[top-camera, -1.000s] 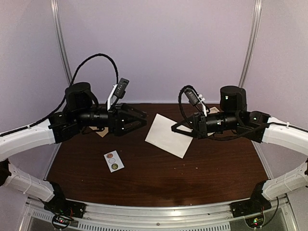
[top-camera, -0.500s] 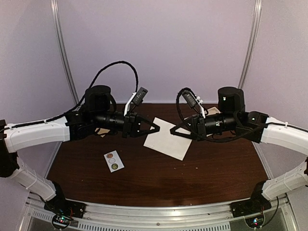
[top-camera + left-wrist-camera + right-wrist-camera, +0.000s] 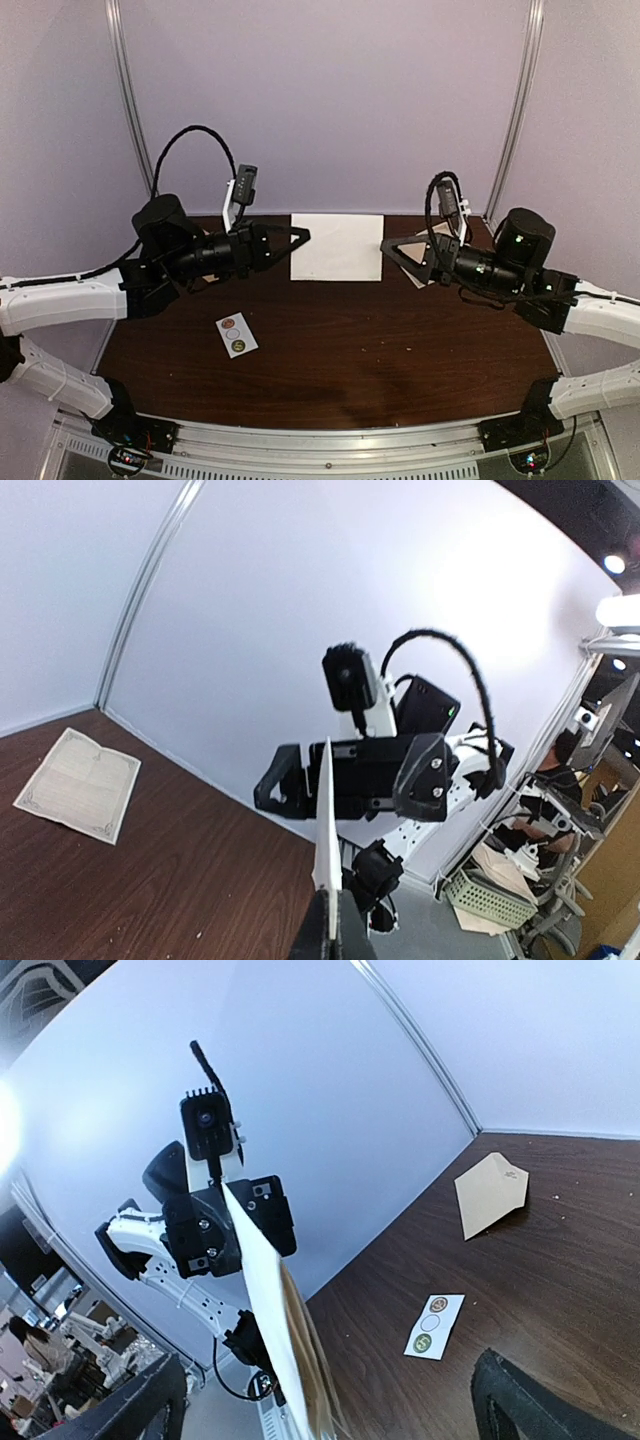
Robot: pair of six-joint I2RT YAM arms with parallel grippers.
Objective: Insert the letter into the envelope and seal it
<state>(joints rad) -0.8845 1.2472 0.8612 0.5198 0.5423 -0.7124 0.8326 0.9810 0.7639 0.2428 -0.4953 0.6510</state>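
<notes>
Brown wood makes the table (image 3: 400, 360). Nearest lies one small white card (image 3: 237, 335) with three round dots. Past it, flat on the table's left side, lies one envelope (image 3: 490, 1195). It is tan paper with a pointed flap. Higher up, the left claw (image 3: 300, 237) is squeezed tight on the left edge of one white letter (image 3: 337, 247) and holds it off the table. The right claw (image 3: 392, 250) gapes wide at the letter's other edge, gripping nothing. Farthest back, one cream paper (image 3: 78, 783) with a fancy border lies near the wall.
</notes>
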